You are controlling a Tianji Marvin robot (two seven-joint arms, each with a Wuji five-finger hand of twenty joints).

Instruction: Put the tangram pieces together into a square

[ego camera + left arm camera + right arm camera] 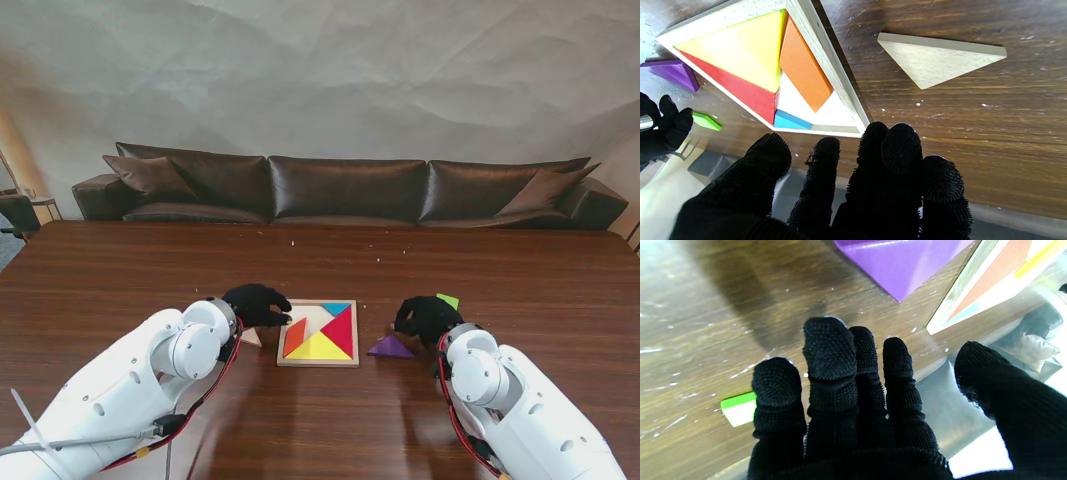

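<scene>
Tangram pieces sat partly assembled in the stand's view: a wooden tray (317,361) on the dark surface (520,270) held a yellow triangle (320,348), a red triangle (341,329), an orange piece (294,336) and a small blue triangle (336,309), with bare board left in its far left part. The left robot hand (257,303) hovered at the tray's far left corner, holding nothing. The right robot hand (427,318) hung well to the tray's right, just beside a purple triangle (391,347) lying nearer to me, and a green piece (448,300) farther off.

From the left wrist, the fingers (900,150) were spread loose and empty, their tips at the tray's corner. An unpainted wooden triangle (933,58) lay flat outside the tray, close by its left edge, its long edge running roughly crosswise to that edge. I judged this hand much the nearer to it.

From the right wrist, the fingers (828,346) were likewise relaxed and grasping nothing. The purple triangle (900,260) lay between fingertips and tray, one corner pointing towards the hand; the green piece (738,406) peeked out beside the outermost finger.
</scene>
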